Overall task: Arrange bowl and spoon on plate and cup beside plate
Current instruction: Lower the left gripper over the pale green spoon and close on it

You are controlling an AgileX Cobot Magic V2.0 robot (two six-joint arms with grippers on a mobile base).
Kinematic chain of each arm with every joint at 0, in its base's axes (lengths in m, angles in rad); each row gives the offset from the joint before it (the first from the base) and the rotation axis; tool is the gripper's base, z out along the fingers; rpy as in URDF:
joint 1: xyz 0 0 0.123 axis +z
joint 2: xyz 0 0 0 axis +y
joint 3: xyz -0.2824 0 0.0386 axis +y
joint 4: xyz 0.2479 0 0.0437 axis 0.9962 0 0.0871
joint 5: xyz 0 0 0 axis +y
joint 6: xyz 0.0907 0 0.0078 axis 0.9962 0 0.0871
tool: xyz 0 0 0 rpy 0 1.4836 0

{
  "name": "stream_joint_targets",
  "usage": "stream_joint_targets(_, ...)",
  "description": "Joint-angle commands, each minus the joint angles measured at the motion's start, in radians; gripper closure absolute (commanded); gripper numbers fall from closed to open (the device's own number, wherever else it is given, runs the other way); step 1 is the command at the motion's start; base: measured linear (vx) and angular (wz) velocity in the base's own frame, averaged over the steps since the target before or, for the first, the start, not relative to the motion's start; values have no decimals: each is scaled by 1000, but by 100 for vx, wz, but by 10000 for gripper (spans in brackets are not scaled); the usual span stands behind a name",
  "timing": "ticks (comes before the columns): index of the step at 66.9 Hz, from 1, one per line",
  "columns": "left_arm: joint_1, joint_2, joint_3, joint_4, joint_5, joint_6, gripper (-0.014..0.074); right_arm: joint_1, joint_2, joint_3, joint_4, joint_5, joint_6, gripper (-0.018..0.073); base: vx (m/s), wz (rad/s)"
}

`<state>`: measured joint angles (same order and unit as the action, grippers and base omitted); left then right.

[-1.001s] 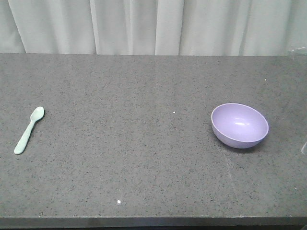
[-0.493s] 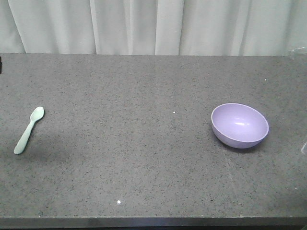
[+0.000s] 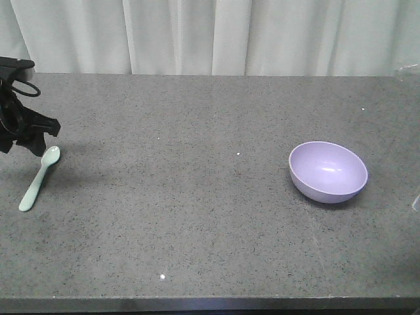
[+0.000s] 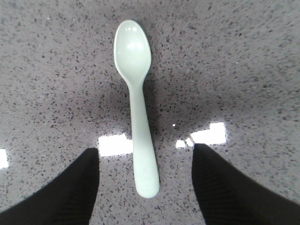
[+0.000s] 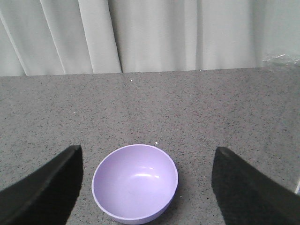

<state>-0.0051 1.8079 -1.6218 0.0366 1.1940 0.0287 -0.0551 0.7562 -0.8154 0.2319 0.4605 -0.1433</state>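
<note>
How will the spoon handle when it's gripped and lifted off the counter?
The spoon lies flat on the speckled counter, so it probably offers little edge and may slide. Its thin, glossy look suggests light, stiff, slippery plastic.

Soft even light; white glare patches on counter (image 4: 112, 144) beside spoon (image 4: 138, 117); faint shadows; edges perhaps slightly warped.

Mint spoon (image 4: 135, 108) centred between the spread left tool (image 4: 145, 152)
</note>
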Motion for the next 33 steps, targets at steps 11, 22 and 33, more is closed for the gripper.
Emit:
stream_joint_targets(11, 1, 19, -34, 56, -48, -13, 171, -1, 1, -36, 2, -47, -10, 18, 0, 0)
stream_joint_targets(22, 1, 44, -34, 54, -84, -12, 171, -1, 1, -36, 4, -46, -10, 18, 0, 0)
stream_joint_targets(33, 1, 82, -34, 54, -96, -12, 171, -1, 1, -36, 4, -42, -10, 18, 0, 0)
